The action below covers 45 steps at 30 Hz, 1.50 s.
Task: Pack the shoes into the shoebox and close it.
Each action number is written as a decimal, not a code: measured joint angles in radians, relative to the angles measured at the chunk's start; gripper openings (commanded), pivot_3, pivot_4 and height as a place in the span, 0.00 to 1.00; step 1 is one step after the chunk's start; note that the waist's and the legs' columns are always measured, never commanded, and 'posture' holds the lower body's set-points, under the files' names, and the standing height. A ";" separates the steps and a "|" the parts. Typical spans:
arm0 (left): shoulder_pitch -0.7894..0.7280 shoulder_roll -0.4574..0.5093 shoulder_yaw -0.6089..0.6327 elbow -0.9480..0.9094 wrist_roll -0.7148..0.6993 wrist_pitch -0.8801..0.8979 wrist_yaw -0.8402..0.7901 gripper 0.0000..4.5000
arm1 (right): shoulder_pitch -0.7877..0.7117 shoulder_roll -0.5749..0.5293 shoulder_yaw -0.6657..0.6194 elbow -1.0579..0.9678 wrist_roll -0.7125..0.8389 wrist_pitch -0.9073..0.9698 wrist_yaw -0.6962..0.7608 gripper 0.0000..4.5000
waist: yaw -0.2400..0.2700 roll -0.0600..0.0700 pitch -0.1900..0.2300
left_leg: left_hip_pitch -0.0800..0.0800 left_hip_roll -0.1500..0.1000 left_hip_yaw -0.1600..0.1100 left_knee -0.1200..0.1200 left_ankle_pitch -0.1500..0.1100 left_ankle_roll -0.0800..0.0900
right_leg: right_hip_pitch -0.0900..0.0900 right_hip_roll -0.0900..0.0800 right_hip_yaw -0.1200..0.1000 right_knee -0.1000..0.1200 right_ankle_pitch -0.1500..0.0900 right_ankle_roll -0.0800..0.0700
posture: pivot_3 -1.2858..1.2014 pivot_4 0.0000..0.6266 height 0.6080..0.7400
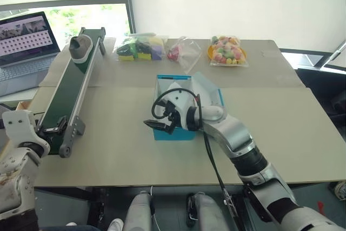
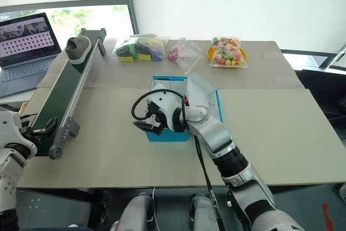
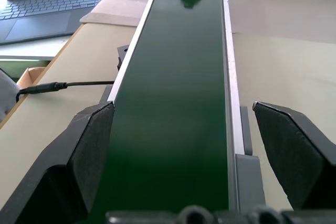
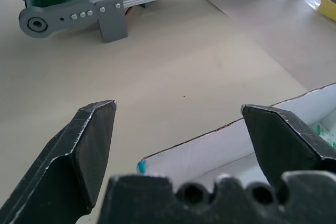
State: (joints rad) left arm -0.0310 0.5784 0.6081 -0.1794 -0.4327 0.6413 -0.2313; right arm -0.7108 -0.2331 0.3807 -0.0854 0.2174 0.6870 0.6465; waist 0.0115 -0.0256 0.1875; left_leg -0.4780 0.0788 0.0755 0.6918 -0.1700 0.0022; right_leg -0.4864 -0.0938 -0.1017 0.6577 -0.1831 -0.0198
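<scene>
Clearly, a mistimed grab is the risk: the shoe (image 1: 80,47) is seen at the far end of the green conveyor belt (image 1: 67,93), and if it is carried down while the left pincer (image 3: 184,156) is held astride the near end, released and empty, it could be knocked off onto the counter (image 1: 119,150). The right pincer (image 1: 158,126), also released and empty, is poised over the near-left corner of the open shoebox (image 1: 178,133), well apart from the shoe.

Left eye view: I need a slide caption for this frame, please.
Open right gripper hovers at the open turquoise shoebox while one grey shoe rides the green conveyor belt.
</scene>
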 measured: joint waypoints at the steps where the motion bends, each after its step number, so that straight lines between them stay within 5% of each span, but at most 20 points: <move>1: -0.003 0.007 0.002 0.003 0.000 0.008 0.000 1.00 | 0.003 -0.002 -0.001 -0.003 0.000 0.002 -0.001 1.00 | 0.000 0.000 0.000 | 0.000 0.000 0.000 0.000 0.000 0.000 | -0.001 0.000 0.000 0.000 0.000 0.000 | 0.52 0.24 0.55; 45: -0.046 0.023 -0.010 0.129 0.036 0.013 -0.021 1.00 | 0.024 0.021 -0.043 -0.065 0.004 0.070 -0.039 1.00 | 0.000 0.000 0.000 | 0.000 0.004 0.007 -0.001 -0.001 -0.001 | -0.004 -0.001 0.000 0.000 0.000 -0.001 | 0.52 0.24 0.55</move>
State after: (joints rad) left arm -0.0769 0.6015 0.5984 -0.0509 -0.3967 0.6547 -0.2520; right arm -0.6866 -0.2118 0.3379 -0.1504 0.2219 0.7572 0.6070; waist 0.0110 -0.0256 0.1875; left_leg -0.4780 0.0826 0.0828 0.6913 -0.1709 0.0008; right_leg -0.4902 -0.0946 -0.1018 0.6576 -0.1827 -0.0204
